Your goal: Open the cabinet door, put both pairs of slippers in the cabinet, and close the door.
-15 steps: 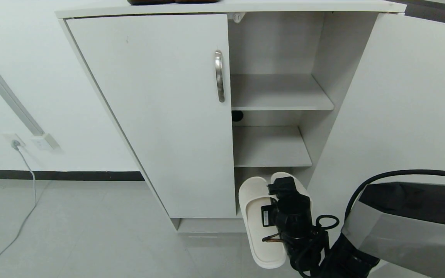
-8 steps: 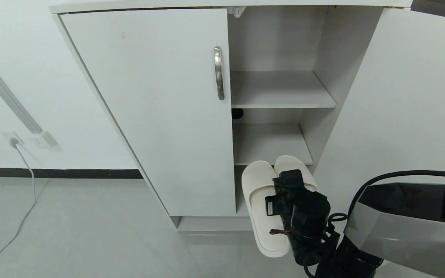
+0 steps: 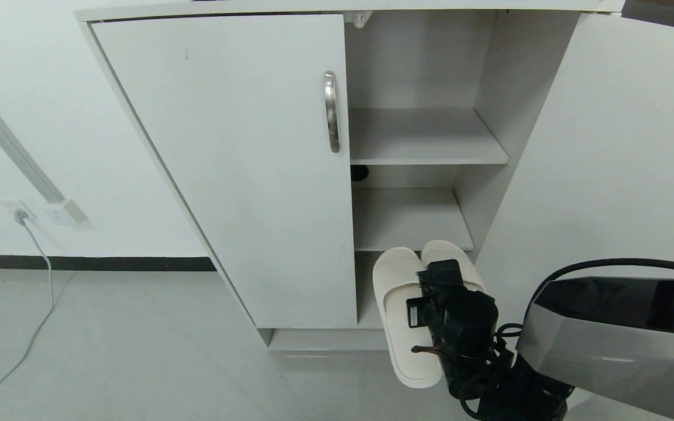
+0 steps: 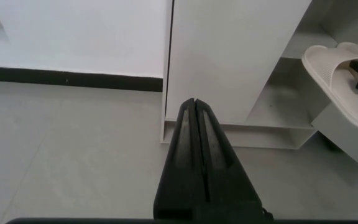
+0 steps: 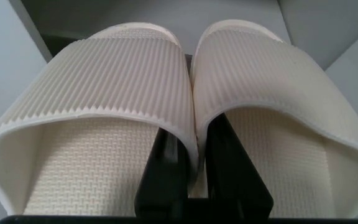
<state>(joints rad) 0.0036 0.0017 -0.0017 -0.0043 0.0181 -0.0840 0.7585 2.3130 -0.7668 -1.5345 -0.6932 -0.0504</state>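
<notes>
You've got the right gripper (image 3: 439, 275) clamped on the cream slipper pair (image 3: 398, 304): one finger (image 5: 229, 174) sits inside each slipper, pinching the two inner edges together. In head view the pair is at 5 o'clock, with the toes pointing to 12 o'clock at the cabinet (image 3: 489, 70). They're at the mouth of the bottom compartment (image 3: 366, 292), just under the lower shelf (image 3: 407, 219), and the heels are out over the tile floor (image 3: 138, 351). Can't tell if the soles touch anything. The open door (image 3: 606, 146) is swung out at 3 o'clock. The closed door (image 3: 226, 164) is at 9 o'clock, with its metal handle (image 3: 330, 112) vertical. The left gripper (image 4: 194, 124) has its fingers pressed together, low over the floor, facing the cabinet base.
</notes>
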